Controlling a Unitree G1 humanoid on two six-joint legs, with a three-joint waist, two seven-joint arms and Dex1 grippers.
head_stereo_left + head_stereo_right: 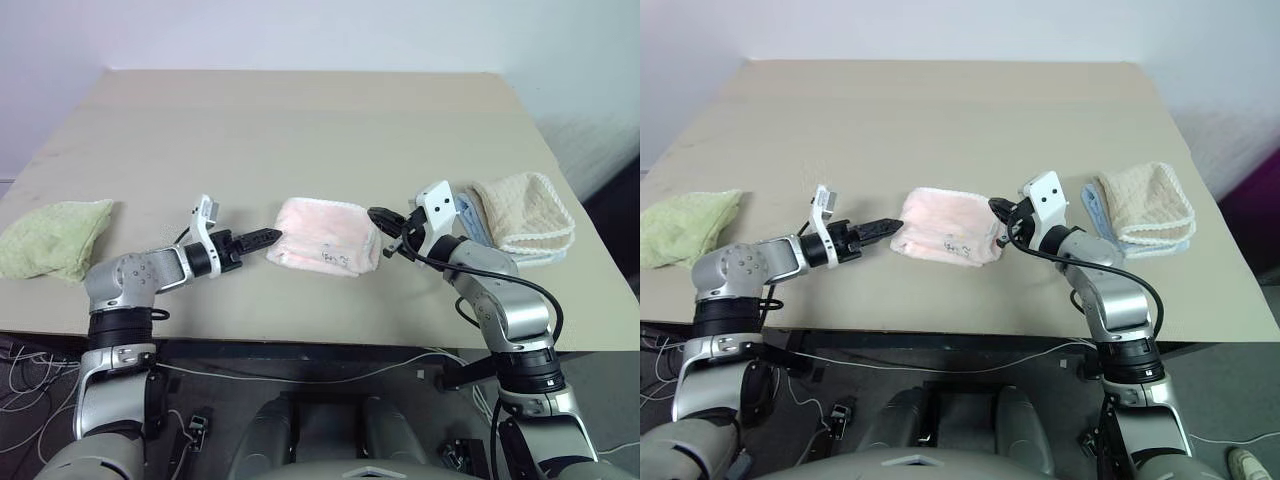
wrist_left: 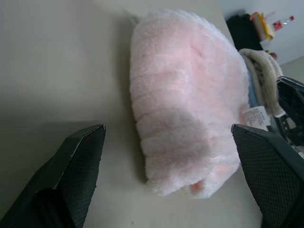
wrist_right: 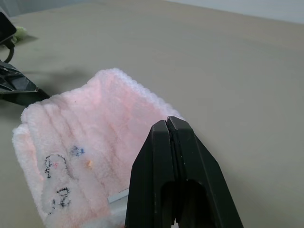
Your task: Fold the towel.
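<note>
Both grippers (image 1: 268, 238) (image 1: 378, 216) level, flanking pink towel (image 1: 325, 248)

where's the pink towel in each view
Left eye view: pink towel at centre, between the two tools.
Right eye view: centre, near the table's front edge.
Left wrist view: ahead of the open fingers.
Right wrist view: beside and behind the shut fingers.
Shared landmark: beige towel, beyond the pink one.

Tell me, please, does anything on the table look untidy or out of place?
Only one thing: the green cloth at the table's left edge lies crumpled, not folded. The pink towel in the middle is folded, and the cream towel on the right sits folded on a blue one.
</note>
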